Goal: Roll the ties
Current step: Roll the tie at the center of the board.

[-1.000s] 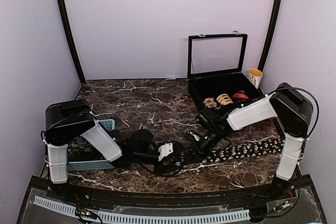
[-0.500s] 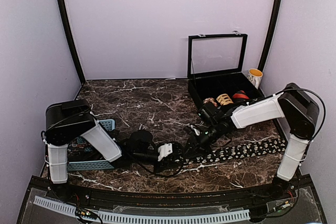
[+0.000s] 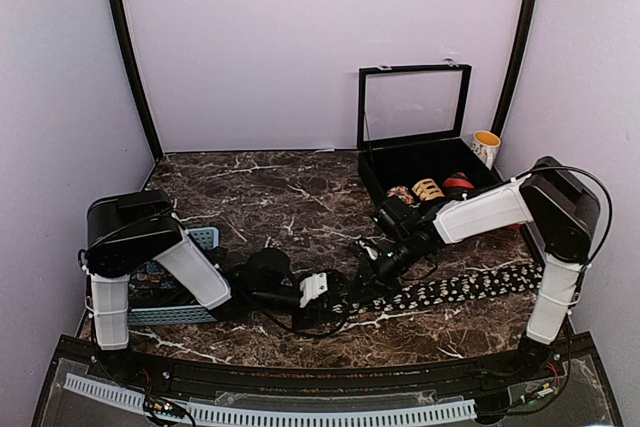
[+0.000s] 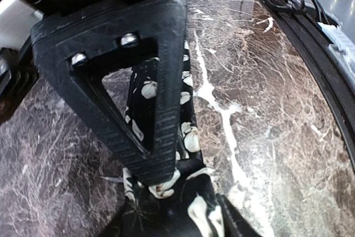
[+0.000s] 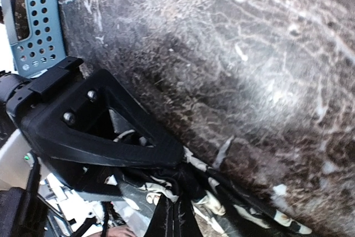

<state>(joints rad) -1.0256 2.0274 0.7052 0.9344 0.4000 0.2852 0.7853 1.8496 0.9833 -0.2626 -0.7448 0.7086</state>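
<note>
A long black tie [image 3: 460, 285] with white prints lies across the marble table [image 3: 280, 197], running right from the middle front. Its near end is bunched up between the two grippers. My left gripper [image 3: 338, 299] holds that bunched end; in the left wrist view the upper finger [image 4: 150, 137] presses on the tie [image 4: 189, 137] and the lower finger is hidden under fabric. My right gripper [image 3: 368, 275] is shut on folds of the same tie [image 5: 249, 215], just right of the left one. Rolled ties, tan-patterned [image 3: 427, 188] and red [image 3: 458, 184], sit in the black case [image 3: 372, 182].
The case's glass lid [image 3: 412, 107] stands upright at the back right. A yellow-rimmed cup [image 3: 486, 147] stands beside it. A blue slotted basket [image 3: 170, 313] sits under the left arm, and it also shows in the right wrist view as the basket [image 5: 33, 20].
My right gripper has shifted a little left along the tie, toward the left gripper. The left arm has barely moved.
</note>
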